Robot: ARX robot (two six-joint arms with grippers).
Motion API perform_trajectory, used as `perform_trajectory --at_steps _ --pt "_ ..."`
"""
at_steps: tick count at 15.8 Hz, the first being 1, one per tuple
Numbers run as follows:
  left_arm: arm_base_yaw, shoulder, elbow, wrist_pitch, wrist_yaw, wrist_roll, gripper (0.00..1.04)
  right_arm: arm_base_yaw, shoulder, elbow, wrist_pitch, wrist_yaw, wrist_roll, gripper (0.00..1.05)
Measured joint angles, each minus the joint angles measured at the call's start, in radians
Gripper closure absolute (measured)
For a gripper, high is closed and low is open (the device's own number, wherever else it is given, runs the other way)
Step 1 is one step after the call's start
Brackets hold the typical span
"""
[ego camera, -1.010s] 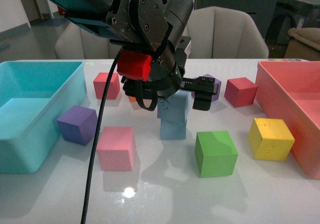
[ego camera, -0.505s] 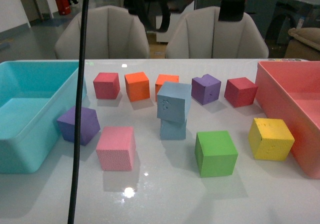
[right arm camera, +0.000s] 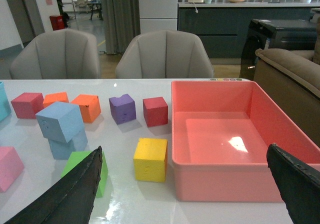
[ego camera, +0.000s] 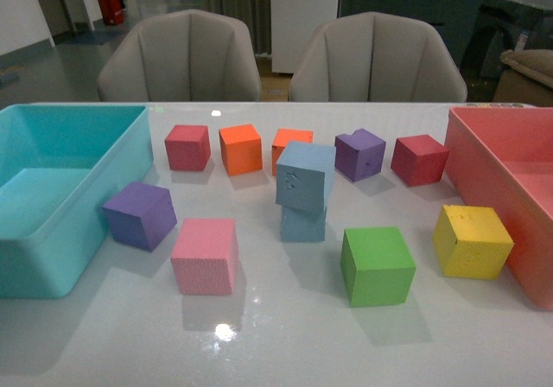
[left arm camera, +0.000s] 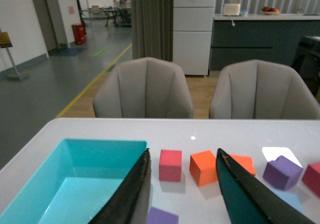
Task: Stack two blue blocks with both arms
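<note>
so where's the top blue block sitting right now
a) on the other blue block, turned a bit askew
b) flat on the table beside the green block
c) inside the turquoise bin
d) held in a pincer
a: the front view shows the top blue block resting on the lower blue block, twisted out of line with it, with nothing gripping it.

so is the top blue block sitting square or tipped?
Tipped: the top blue block sits skewed and overhanging the lower blue block; neither gripper touches it.
</note>
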Motion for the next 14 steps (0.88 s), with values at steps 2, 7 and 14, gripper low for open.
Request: perform_trajectory --at_steps 2,7,14 --pt "0.071 -0.107 -0.184 0.021 0.113 0.000 0.86 0.000 0.000 0.000 0.000 0.000 0.000 0.06" --pt "0.252 -0.330 -0.415 0.026 0.285 -0.004 1.03 0.000 0.000 0.000 0.000 0.000 0.000 0.06" --pt "0.424 -0.555 -0.539 -0.075 0.471 -0.003 1.03 0.000 0.000 0.000 0.000 0.000 0.000 0.06"
